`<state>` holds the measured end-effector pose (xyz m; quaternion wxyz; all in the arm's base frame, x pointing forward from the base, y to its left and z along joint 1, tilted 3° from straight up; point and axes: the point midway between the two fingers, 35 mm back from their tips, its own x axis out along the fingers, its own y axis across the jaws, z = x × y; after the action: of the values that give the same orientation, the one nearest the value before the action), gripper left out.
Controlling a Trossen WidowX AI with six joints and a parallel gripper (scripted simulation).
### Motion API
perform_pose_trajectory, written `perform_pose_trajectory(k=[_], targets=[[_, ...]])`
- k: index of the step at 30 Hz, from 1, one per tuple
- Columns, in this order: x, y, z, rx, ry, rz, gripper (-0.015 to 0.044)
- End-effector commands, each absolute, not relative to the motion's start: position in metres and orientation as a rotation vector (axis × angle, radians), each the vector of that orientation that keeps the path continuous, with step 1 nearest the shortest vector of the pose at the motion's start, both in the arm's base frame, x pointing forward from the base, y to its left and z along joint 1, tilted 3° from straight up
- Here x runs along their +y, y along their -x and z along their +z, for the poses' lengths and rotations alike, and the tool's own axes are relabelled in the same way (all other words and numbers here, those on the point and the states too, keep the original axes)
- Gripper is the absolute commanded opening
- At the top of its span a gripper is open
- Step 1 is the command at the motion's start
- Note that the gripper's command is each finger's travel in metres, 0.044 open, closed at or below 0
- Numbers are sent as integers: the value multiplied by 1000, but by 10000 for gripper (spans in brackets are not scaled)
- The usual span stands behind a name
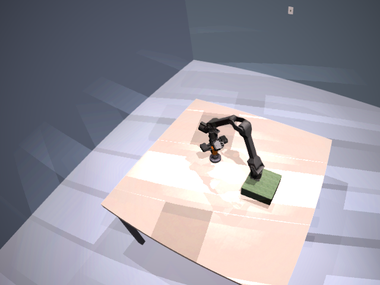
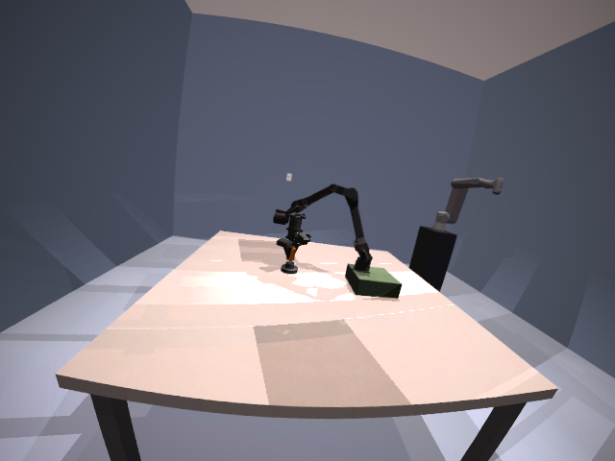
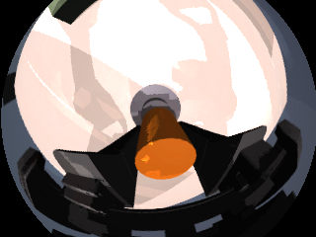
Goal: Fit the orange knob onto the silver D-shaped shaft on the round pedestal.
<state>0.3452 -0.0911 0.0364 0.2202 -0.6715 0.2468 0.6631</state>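
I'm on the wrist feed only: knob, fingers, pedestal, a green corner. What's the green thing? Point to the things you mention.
Observer: A green block [image 1: 266,187] [image 2: 375,282] [image 3: 66,11]; the arm [image 1: 250,143] [image 2: 356,218] stands on it.

Operator: Anything behind me, off the table?

Observer: Yes, the exterior view shows a second, grey arm [image 2: 459,201] on a black stand [image 2: 430,253], beyond the table [image 1: 245,248] [image 2: 198,367] [image 3: 54,64].

Operator: Any wall fittings?

Observer: One small white plate [image 1: 290,10] [image 2: 288,177] on a wall, in both the top and exterior views.
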Motion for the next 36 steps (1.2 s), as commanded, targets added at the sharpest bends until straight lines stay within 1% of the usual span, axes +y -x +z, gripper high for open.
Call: perform_pose_trajectory(k=[1,36], targets=[[-92,-345,36,680,1863,1836,0],[-91,-343,39,680,1863,1837,0]])
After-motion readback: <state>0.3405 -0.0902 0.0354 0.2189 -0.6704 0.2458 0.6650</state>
